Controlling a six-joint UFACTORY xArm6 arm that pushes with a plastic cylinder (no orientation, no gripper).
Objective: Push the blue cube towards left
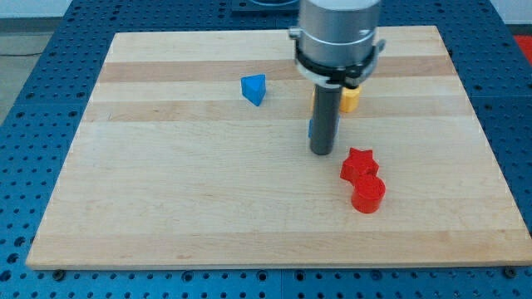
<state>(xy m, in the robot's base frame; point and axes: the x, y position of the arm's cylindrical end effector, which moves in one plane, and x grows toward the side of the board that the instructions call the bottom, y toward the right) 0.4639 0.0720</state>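
My tip (322, 154) rests on the wooden board (166, 191), right of the middle. Only a thin blue sliver (310, 129) shows at the rod's left edge, just above the tip. It looks like the blue cube, mostly hidden behind the rod, and its shape cannot be made out. A blue wedge-shaped block (254, 89) lies apart, up and to the view's left of the tip.
A yellow block (350, 99) sits behind the rod near the view's top, partly hidden. A red star (359, 164) lies just right of the tip, with a red cylinder (368, 193) touching it below. A blue perforated table surrounds the board.
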